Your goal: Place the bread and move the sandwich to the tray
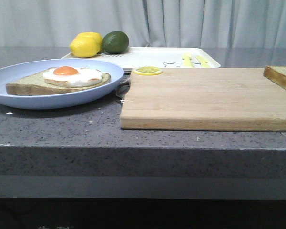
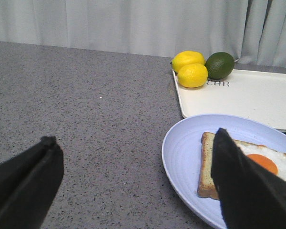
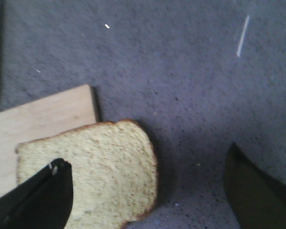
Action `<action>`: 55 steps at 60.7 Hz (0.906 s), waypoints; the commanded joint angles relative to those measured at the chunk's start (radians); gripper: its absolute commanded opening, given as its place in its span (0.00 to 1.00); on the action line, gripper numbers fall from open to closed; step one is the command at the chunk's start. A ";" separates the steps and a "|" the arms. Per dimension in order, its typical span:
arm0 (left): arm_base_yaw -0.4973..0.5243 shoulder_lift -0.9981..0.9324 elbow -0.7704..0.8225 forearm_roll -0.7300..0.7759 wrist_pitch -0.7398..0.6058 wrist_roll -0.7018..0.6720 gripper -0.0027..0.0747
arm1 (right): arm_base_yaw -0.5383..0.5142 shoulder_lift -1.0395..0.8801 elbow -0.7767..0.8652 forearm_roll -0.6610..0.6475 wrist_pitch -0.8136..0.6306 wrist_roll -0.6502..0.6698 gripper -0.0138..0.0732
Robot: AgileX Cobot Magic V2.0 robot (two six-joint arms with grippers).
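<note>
The sandwich (image 1: 62, 80), a brown-crusted slice with a fried egg on top, lies on a round light-blue plate (image 1: 19, 98) at the left. The plain bread (image 1: 282, 77) rests at the far right of the cutting board (image 1: 205, 98), overhanging its edge. Behind them is the white tray (image 1: 152, 58). My left gripper (image 2: 136, 134) is open above the counter, one finger (image 2: 243, 186) over the sandwich (image 2: 209, 167) and plate (image 2: 186, 152). My right gripper (image 3: 145, 155) hangs open over the bread (image 3: 109, 167). Neither gripper shows in the front view.
Two lemons (image 1: 86, 45) and a lime (image 1: 115, 41) sit on the tray's far left corner, and yellow cutlery (image 1: 193, 60) on its right part. A lemon slice (image 1: 148, 70) lies at the board's back left corner. The dark stone counter (image 1: 57, 129) drops off at the front.
</note>
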 commanded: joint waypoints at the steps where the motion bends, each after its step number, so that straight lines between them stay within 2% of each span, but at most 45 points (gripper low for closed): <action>1: -0.006 0.006 -0.035 0.000 -0.089 -0.005 0.83 | -0.035 0.065 -0.061 0.020 0.021 -0.007 0.90; 12: -0.006 0.006 -0.035 0.000 -0.089 -0.005 0.83 | -0.080 0.235 -0.133 0.101 0.112 -0.073 0.90; 21: -0.006 0.006 -0.035 0.000 -0.089 -0.005 0.83 | -0.084 0.324 -0.171 0.282 0.181 -0.249 0.90; 28: -0.006 0.006 -0.035 0.000 -0.089 -0.005 0.83 | -0.084 0.374 -0.185 0.355 0.218 -0.325 0.90; 39: -0.006 0.006 -0.035 0.000 -0.089 -0.005 0.83 | -0.084 0.424 -0.186 0.362 0.234 -0.330 0.90; 50: -0.006 0.006 -0.035 0.000 -0.089 -0.005 0.83 | -0.084 0.434 -0.186 0.444 0.291 -0.393 0.89; 55: -0.006 0.006 -0.035 0.000 -0.089 -0.005 0.83 | -0.084 0.434 -0.186 0.487 0.323 -0.411 0.80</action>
